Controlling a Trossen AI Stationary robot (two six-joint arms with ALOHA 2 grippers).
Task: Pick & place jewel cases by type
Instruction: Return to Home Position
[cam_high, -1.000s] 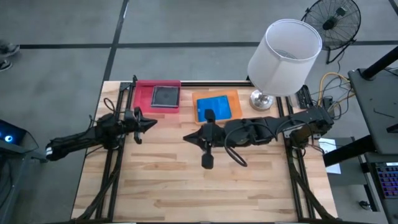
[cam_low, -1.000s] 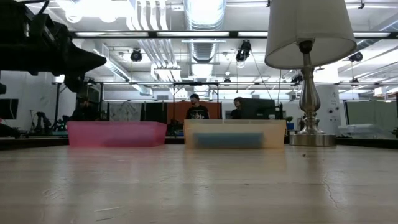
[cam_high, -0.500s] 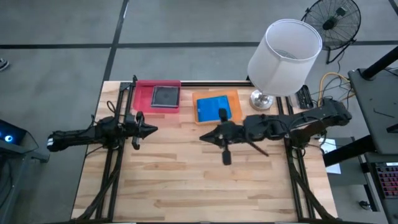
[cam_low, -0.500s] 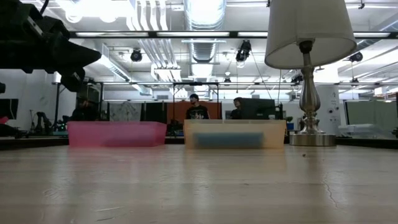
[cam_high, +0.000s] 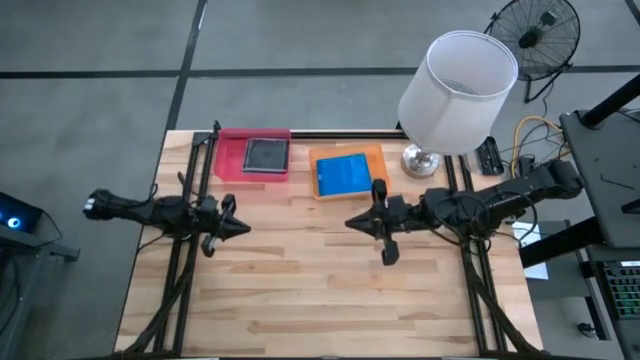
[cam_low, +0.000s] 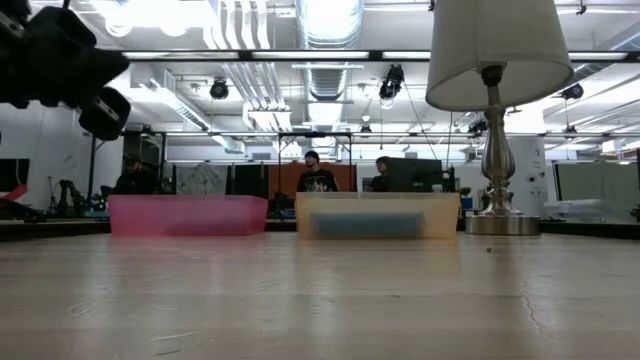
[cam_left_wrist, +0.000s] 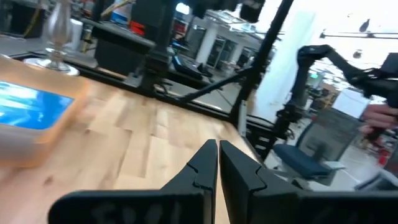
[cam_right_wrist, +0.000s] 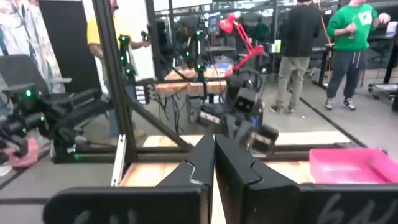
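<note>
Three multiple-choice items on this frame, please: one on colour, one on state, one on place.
1. The case in the orange tray is: A black, B blue, C pink.
2. The left gripper and right gripper are: A both shut, empty, B both open, C each holding a case.
3. The black case lies: A in the pink tray, B in the orange tray, C in the right gripper.
Key: 1 B, the high view shows it bright blue. 2 A, each wrist view shows fingers together, nothing between. 3 A, it sits inside the pink rim.
</note>
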